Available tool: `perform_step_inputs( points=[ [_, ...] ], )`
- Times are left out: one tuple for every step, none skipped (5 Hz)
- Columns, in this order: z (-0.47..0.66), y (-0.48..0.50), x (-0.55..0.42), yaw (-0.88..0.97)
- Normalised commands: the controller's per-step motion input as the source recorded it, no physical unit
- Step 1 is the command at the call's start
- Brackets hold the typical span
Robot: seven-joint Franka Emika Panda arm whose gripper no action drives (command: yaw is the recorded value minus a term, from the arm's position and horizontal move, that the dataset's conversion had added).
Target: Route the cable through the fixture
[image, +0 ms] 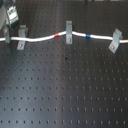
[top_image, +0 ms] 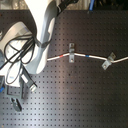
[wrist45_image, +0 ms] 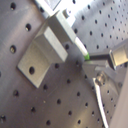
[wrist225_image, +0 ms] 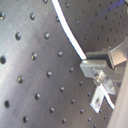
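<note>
The white cable (image: 45, 38) runs across the far side of the black board, with a red band (image: 56, 35) and a blue band (image: 88, 36). At the first exterior view's left it crosses the fixture (image: 22, 38), a small upright grey clip. The first wrist view shows this clip (wrist45_image: 42, 50) close up, with the cable (wrist45_image: 75, 37) lying against its upper part. My gripper (image: 9, 25) hovers just left of the clip. Its fingers (wrist225_image: 107, 57) are shut on the cable (wrist225_image: 75, 47) near its left end. In the second exterior view the arm (top_image: 37, 35) hides the clip.
A second narrow clip (image: 68, 32) stands mid-board between the red and blue bands. A broader, tilted clip (image: 116, 41) holds the cable at the first exterior view's right. The perforated black board (image: 65, 90) stretches toward the near edge.
</note>
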Motion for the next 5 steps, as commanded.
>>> perform_step_inputs(
  points=[
    [-0.54, -0.38, 0.357, 0.0],
    [-0.43, -0.097, 0.11, -0.09],
    [0.0, -0.001, 0.019, 0.0],
    [-0.24, -0.306, 0.632, -0.04],
    [-0.19, -0.316, 0.313, -0.09]
  ],
)
